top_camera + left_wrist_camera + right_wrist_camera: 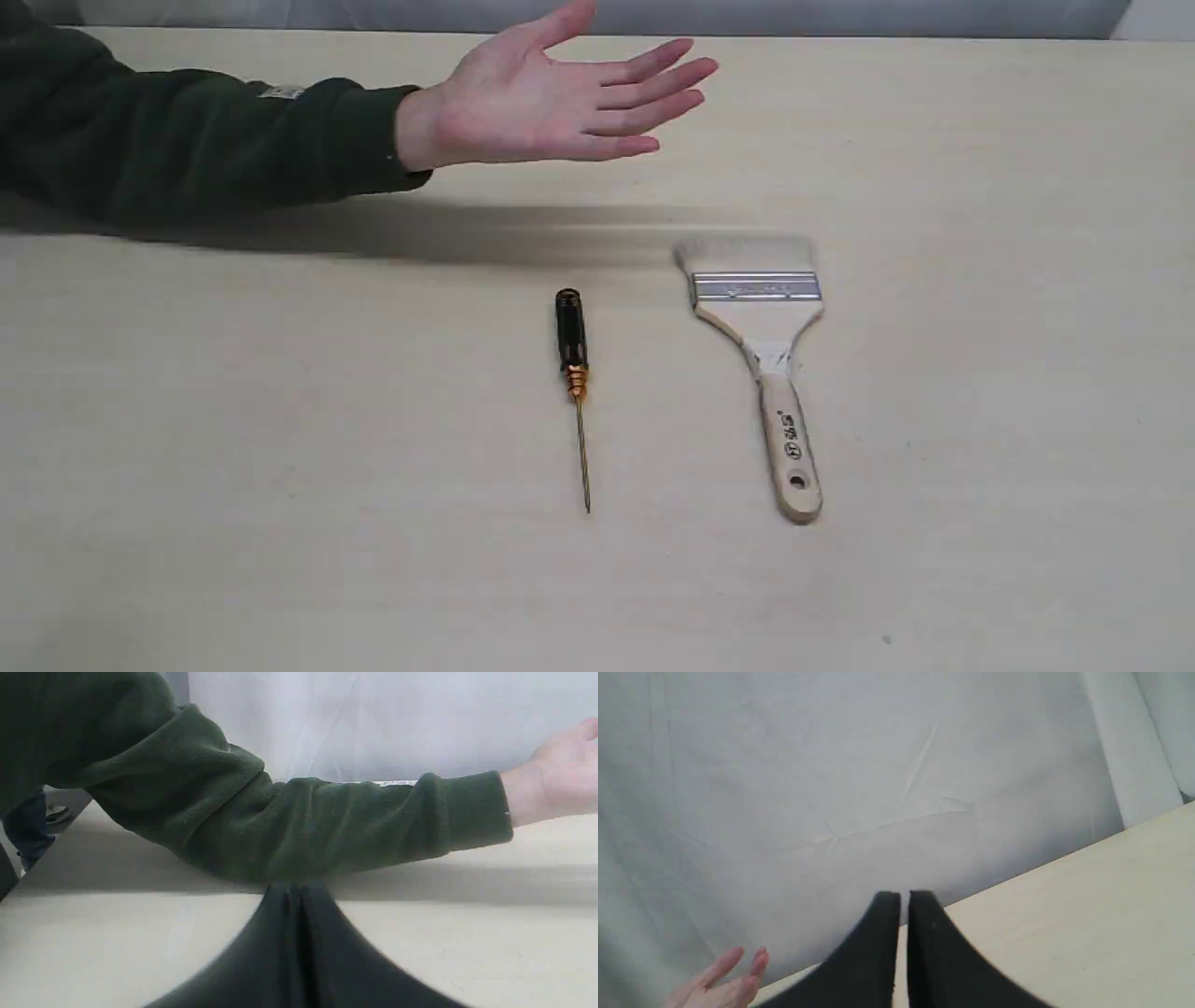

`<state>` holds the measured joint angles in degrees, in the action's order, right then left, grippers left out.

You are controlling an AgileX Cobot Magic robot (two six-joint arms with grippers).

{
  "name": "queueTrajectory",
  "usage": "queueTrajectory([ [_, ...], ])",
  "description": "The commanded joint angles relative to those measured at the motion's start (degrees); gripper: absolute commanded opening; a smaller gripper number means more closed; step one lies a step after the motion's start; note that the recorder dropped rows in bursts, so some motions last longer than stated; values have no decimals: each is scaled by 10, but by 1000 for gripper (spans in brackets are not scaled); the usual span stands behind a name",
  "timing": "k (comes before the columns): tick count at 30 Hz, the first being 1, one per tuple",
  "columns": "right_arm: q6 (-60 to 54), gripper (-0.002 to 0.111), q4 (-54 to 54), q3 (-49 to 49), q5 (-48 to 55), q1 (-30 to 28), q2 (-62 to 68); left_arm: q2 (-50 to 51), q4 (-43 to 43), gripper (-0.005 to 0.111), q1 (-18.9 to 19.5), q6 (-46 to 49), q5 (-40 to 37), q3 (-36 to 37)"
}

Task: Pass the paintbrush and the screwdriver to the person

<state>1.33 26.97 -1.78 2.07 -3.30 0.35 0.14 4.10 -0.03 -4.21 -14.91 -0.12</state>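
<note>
Your left claw [292, 889] is pressed together and your right claw [904, 896] is nearly so; both hold nothing. The screwdriver [576, 378] and the paintbrush [767, 359] lie apart on the table [280, 467], in front of the person's open hand [560, 98]. The thin shaft may slip if you pinch it there, so take the black handle. The sleeve [303, 821] is close before your left claw; a fast move may hit it.

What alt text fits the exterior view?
A person's open palm, arm in a dark green sleeve, is held out above a pale table. Nearer the camera lie a black-handled screwdriver and, to its right, a wide paintbrush, side by side, apart. No robot arm shows.
</note>
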Motion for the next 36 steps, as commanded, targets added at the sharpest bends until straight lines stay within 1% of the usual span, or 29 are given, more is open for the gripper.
queueTrajectory([
  [1,-7,5,4,-17,12,-5,-4,-1,0,0,-4,-1,6,1],
  [6,-9,5,5,-74,33,-5,21,-1,0,0,-4,-1,6,1],
  [10,-13,5,7,-155,77,-5,83,-1,0,0,-4,-1,6,1],
  [14,-41,5,9,-229,134,-5,163,-1,0,0,-4,-1,6,1],
  [17,-98,5,46,-283,179,-5,241,-1,0,0,-4,-1,6,1],
  [21,-233,5,143,-339,248,-5,349,-1,-2,0,-4,-1,6,1],
  [23,-298,5,187,-358,282,-5,406,-1,-3,0,-4,-1,5,1],
  [25,-336,5,206,-368,306,-5,452,-1,-3,0,-4,-1,6,1],
  [30,-353,4,210,-381,304,-5,567,-1,-3,0,-4,-1,6,1],
  [33,-369,4,215,-396,332,-3,629,-1,-3,0,-4,-1,6,1],
  [34,-373,4,216,-398,333,1,640,-1,-3,0,-4,-1,6,1],
  [36,-381,4,216,-406,326,27,670,-1,-3,0,-4,-1,6,1],
])
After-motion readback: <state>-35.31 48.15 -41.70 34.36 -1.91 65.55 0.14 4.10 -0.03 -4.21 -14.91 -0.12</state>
